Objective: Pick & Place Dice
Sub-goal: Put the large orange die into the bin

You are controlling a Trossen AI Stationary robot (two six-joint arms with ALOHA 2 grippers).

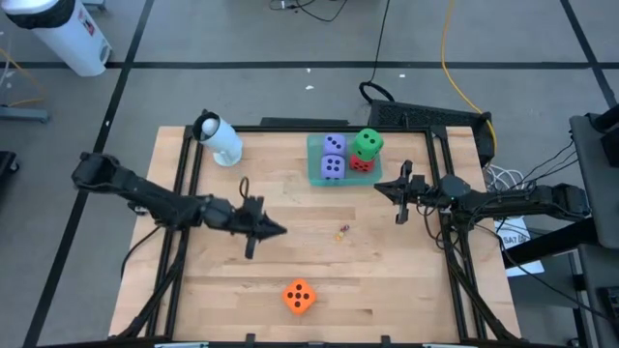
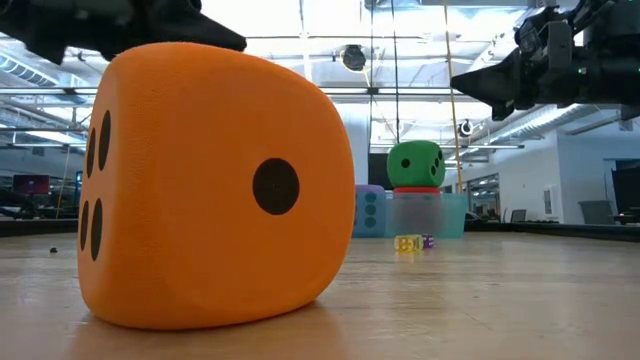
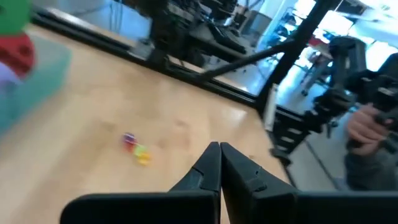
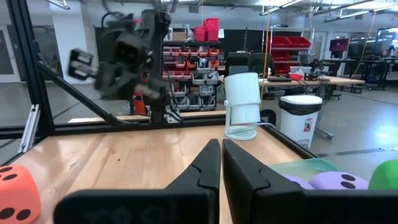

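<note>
I see the left gripper (image 1: 279,230) and right gripper (image 1: 379,188) closed on nothing above the table (image 1: 406,280). The orange die (image 1: 299,297) lies alone near the front edge; green die (image 1: 368,143), red die (image 1: 362,163) and two purple-blue dice (image 1: 333,157) sit in the teal tray (image 1: 314,145).

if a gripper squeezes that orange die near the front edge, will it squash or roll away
The orange die looks matte and foam-like with rounded corners, so it probably gives slightly and grips well. It rests flat on the table, so a push would likely slide or tip it, not roll it.

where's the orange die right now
In the high view, the orange die sits alone near the table's front edge, apart from the tray holding the other dice.
</note>
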